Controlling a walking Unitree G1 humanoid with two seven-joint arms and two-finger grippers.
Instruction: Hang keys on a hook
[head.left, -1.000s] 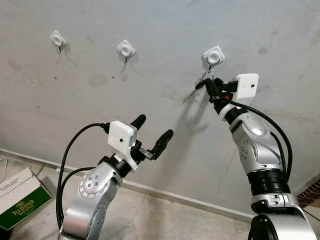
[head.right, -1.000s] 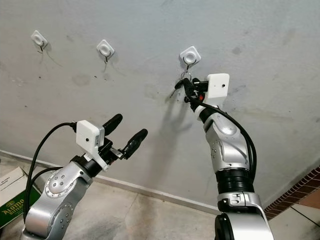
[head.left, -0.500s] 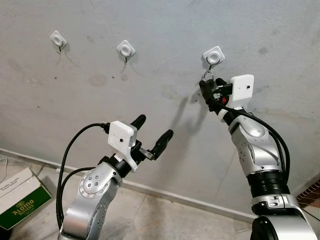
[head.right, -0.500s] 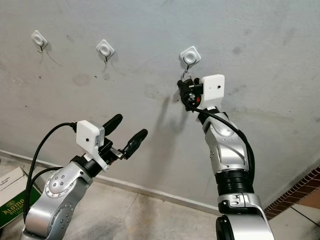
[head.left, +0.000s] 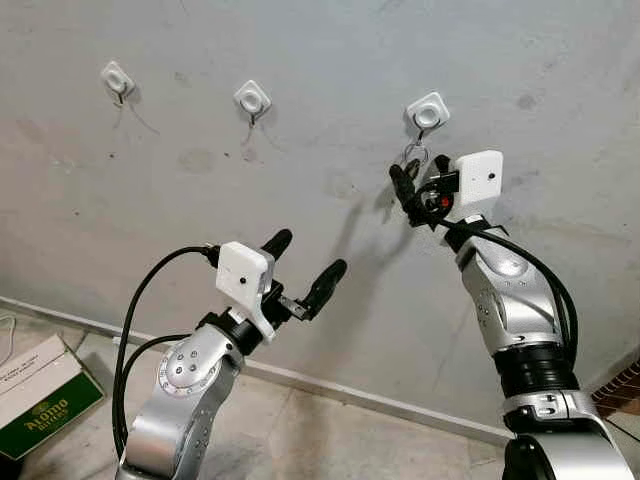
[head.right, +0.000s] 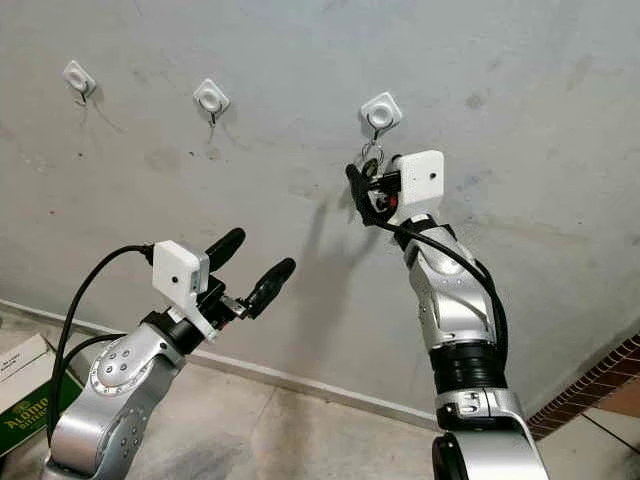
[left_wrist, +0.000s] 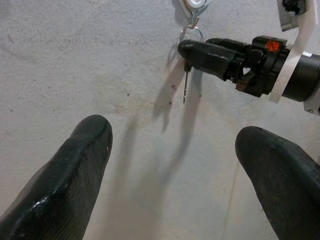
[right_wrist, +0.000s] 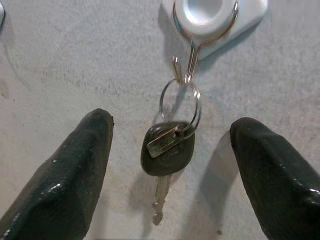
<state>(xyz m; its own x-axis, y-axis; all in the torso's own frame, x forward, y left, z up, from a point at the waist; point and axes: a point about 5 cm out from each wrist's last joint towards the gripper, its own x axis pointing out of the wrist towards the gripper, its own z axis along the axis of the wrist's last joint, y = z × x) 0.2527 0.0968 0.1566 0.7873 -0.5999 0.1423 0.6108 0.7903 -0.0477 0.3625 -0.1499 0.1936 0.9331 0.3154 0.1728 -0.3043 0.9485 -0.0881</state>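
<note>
while key (right_wrist: 167, 150) hangs on hook (right_wrist: 210, 15), right gripper (right_wrist: 170, 165) open nearby

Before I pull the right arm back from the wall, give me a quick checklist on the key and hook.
1. Key ring looped on the hook: ok.
2. Key hanging free, apart from both fingers: ok.
3. Right claw open: ok.
4. Hook plate seated on the wall: ok, firmness cannot tell.
5. Left claw open, low, away from the key: ok.
</note>
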